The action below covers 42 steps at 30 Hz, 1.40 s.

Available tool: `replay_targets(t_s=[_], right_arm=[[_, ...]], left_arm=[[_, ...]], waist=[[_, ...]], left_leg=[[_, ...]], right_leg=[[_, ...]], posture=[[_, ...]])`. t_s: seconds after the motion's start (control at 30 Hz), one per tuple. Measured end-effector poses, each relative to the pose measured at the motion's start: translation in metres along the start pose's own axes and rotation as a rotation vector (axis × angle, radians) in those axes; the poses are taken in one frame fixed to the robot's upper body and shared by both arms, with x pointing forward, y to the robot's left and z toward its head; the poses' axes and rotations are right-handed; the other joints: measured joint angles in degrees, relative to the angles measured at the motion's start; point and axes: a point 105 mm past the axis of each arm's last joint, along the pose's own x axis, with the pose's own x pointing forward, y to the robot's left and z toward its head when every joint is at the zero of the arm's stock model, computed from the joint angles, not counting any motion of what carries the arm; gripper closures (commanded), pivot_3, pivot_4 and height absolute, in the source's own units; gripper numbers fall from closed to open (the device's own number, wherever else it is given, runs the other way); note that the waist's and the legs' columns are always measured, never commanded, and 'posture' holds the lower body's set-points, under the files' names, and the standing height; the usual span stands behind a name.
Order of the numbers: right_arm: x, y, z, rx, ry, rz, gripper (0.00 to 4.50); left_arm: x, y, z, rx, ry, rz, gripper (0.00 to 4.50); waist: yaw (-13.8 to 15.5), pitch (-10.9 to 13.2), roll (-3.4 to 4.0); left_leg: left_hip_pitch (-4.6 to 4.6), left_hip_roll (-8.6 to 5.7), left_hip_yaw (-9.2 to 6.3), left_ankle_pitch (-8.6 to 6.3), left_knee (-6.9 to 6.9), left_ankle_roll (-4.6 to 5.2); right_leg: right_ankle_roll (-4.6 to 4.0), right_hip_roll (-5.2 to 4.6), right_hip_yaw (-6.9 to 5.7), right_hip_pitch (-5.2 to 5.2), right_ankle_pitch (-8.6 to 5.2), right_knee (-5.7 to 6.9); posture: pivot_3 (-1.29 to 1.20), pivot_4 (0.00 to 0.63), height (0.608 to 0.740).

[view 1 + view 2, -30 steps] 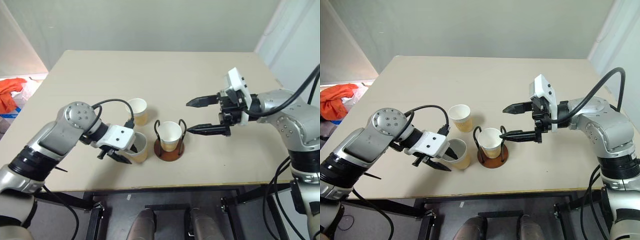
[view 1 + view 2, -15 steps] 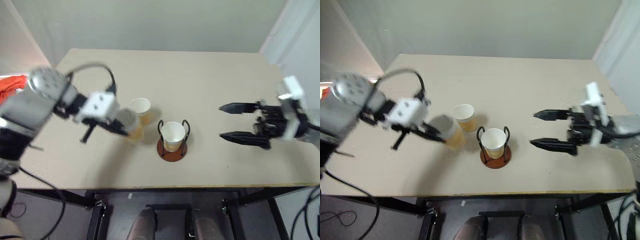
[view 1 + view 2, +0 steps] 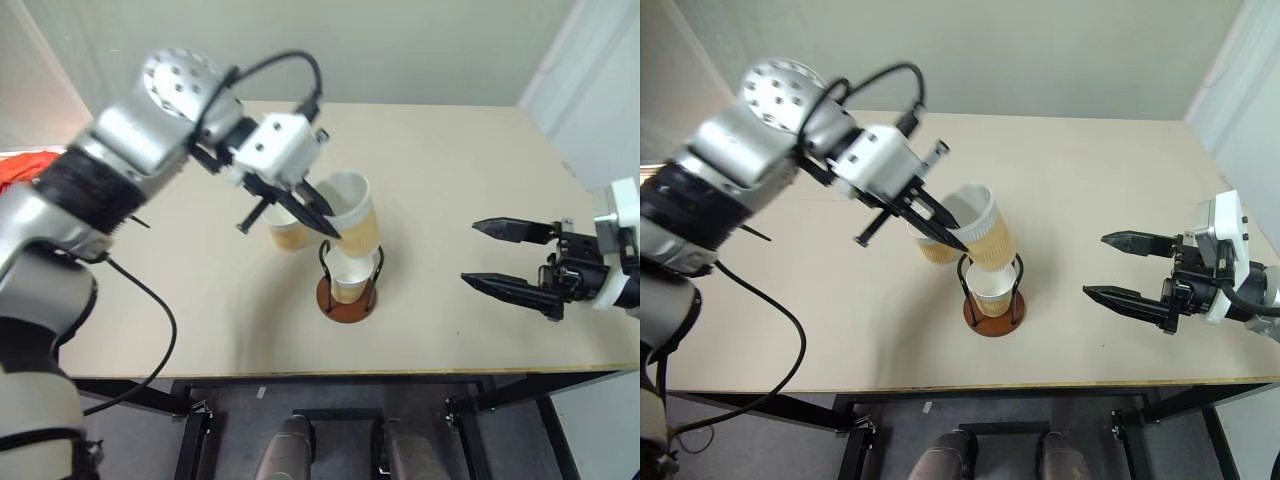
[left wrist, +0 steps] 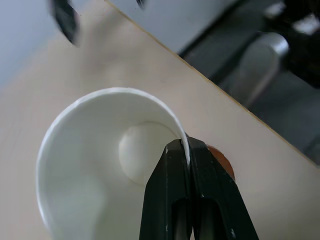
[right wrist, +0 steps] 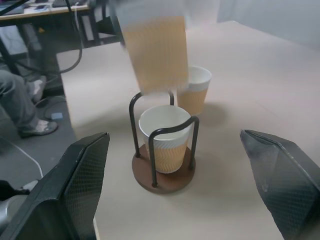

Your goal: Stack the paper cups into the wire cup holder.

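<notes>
my left claw (image 3: 322,213) is pinched on the rim of a paper cup (image 3: 352,212), one finger inside and one outside, and the cup hangs tilted in the air right above the wire cup holder (image 3: 344,290). in the holder, between its two black wire loops on the reddish-brown disc, sits a second cup (image 3: 345,272), upright and open to the top. a third cup (image 5: 196,88) stands on the table just behind the holder, partly hidden by my left arm in the head views. my right claw (image 3: 507,257) hangs well off to the right of the holder, fingers spread wide, nothing between them.

the table (image 3: 450,170) is a pale beige board, plain and matte, on a dark metal frame whose bars show under the near edge. behind it is a light grey-green wall, with a white panel in the far right corner. on the floor to the left lies a bundle of orange cloth (image 3: 17,170). my right wrist view catches a desk with cables and a seated person's legs (image 5: 20,106) beyond the table.
</notes>
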Motion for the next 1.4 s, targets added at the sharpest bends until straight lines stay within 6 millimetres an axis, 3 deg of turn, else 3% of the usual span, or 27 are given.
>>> replay_targets(t_s=[0.2,0.53,0.63,0.87,0.97,1.13,1.27,1.4], right_arm=[[-0.014,0.005,-0.001,0.008,0.004,-0.090,0.08],[-0.017,0.011,-0.008,0.022,0.028,-0.149,0.08],[-0.017,0.010,-0.007,0.018,0.024,-0.156,0.08],[-0.016,0.009,-0.005,0.010,0.015,-0.156,0.08],[-0.013,0.009,-0.006,0.012,0.011,-0.141,0.08],[-0.008,0.003,-0.003,0.004,0.004,-0.126,0.08],[-0.002,0.003,-0.002,0.004,-0.003,-0.084,0.08],[0.002,-0.001,-0.004,0.017,0.000,-0.056,0.08]], left_arm=[[0.007,0.005,-0.008,0.056,0.045,-0.040,4.48],[0.018,-0.002,-0.014,0.088,0.054,-0.111,4.48],[0.019,0.000,-0.014,0.107,0.076,-0.120,3.87],[0.025,0.009,-0.025,0.134,0.152,-0.132,1.46],[0.020,0.014,-0.029,0.135,0.179,-0.096,1.46],[-0.010,0.020,-0.050,0.032,0.247,0.044,1.46],[-0.036,0.005,-0.081,-0.123,0.330,0.127,1.46],[-0.038,-0.010,-0.106,-0.250,0.364,0.148,1.46]], waist=[[0.5,0.0,0.08],[0.9,0.0,0.07],[0.9,0.0,0.07],[0.9,0.0,0.08],[0.9,0.0,0.08],[0.8,0.0,0.09],[0.7,0.0,0.12],[1.2,0.0,0.12]], left_leg=[[-0.47,0.00,-0.03,-0.63,0.86,0.00],[-0.54,-0.25,0.15,-1.06,1.08,0.55],[-0.51,-0.28,0.15,-1.04,1.14,0.56],[-0.55,-0.36,0.10,-1.02,1.42,0.64],[-0.54,-0.43,0.11,-1.00,1.43,0.67],[-0.52,-0.44,0.13,-0.97,1.43,0.69],[-0.54,-0.45,0.07,-0.97,1.41,0.69],[-0.65,-0.60,-0.03,-0.86,1.44,0.68]], right_leg=[[0.60,0.00,-0.04,-0.06,0.12,0.01],[0.93,-0.20,0.07,-0.03,0.10,-0.08],[0.98,-0.21,0.08,0.03,0.12,-0.06],[1.08,-0.22,0.17,0.12,0.00,-0.03],[1.09,-0.24,0.21,0.12,0.01,-0.03],[1.21,-0.23,0.22,0.12,0.06,-0.02],[1.29,-0.22,0.23,0.11,0.01,-0.01],[1.34,-0.24,0.23,0.11,-0.01,-0.01]], posture=[[0.00,0.150,0.740],[0.00,0.150,0.740],[0.00,0.150,0.740],[0.00,0.150,0.740],[0.00,0.150,0.740],[0.00,0.150,0.740],[0.00,0.150,0.740],[0.00,0.150,0.740]])
